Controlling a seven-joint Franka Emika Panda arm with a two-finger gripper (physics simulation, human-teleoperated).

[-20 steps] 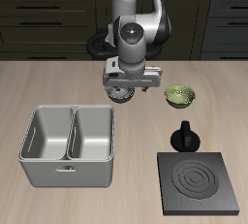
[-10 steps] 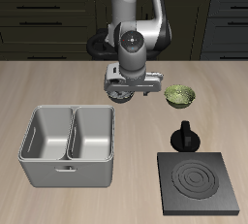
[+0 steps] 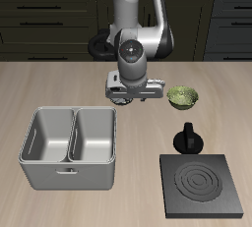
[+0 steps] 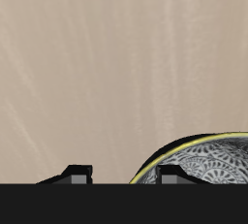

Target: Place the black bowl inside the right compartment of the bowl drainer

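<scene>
The black bowl (image 3: 118, 98), dark with a pale speckled inside, rests on the table under my gripper (image 3: 127, 94), which is open at its rim. In the wrist view the black bowl (image 4: 205, 160) shows a yellowish rim edge, and one fingertip (image 4: 174, 177) sits against it. My gripper (image 4: 126, 176) has bare tabletop behind it there. The bowl drainer (image 3: 69, 178), a light-grey basin with two deep wells, stands nearer the table's front edge than the bowl. Both wells hold nothing.
A green bowl (image 3: 182, 97) sits on the table beside the gripper. A small black upright object (image 3: 187, 138) stands behind a flat black stove plate (image 3: 205, 185) near the front edge. Dark cabinets line the back.
The wrist has turned and tilted slightly over the same spot, and the black bowl has shifted a little with it. Nothing else moved.
</scene>
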